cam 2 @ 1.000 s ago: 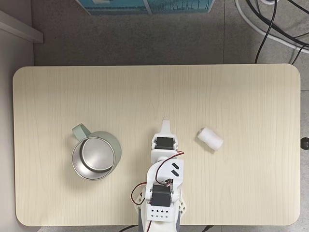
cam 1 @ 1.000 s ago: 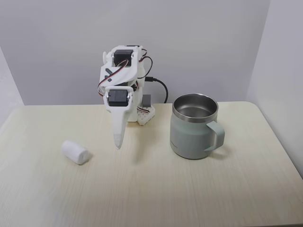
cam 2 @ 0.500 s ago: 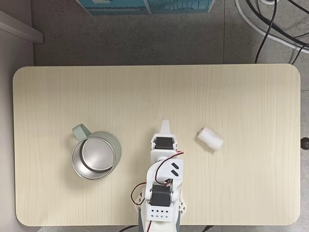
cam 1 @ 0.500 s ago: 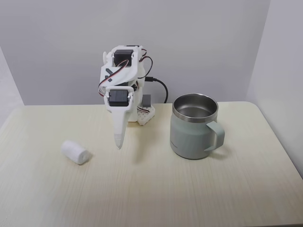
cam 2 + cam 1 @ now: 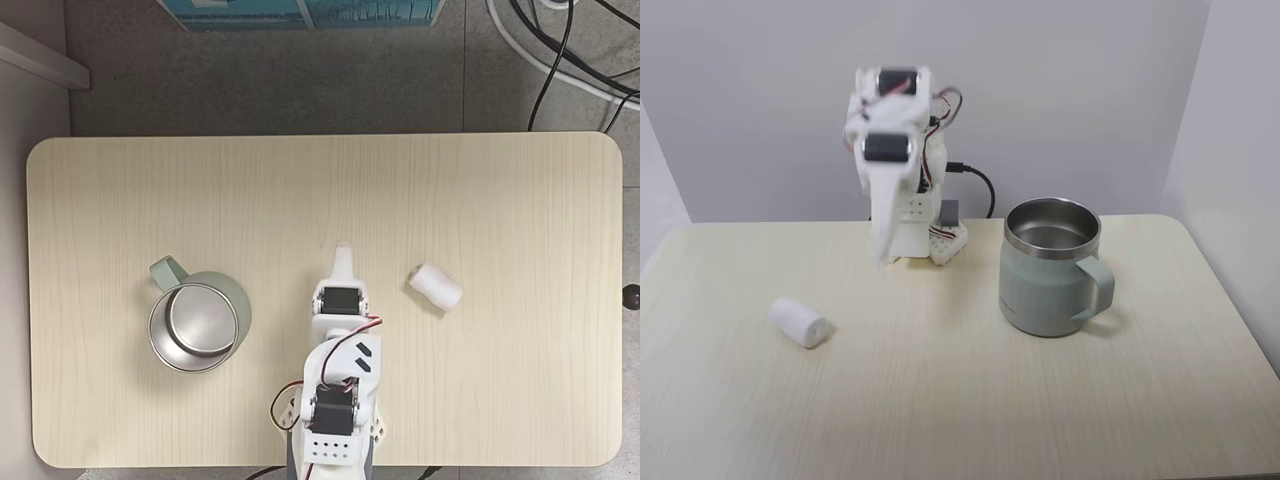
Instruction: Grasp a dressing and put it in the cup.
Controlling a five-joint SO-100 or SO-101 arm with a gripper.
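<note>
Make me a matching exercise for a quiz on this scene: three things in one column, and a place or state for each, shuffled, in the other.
Things:
1. dressing
2. cup
3. hand

Place or state:
A. stands upright and has nothing inside
B. raised off the table, blurred in the front fixed view, holding nothing
C. lies on its side on the table, apart from everything else

Pairs: 1-C, 2-A, 3-B. In the fixed view from above, the dressing and the cup sit on opposite sides of the hand.
</note>
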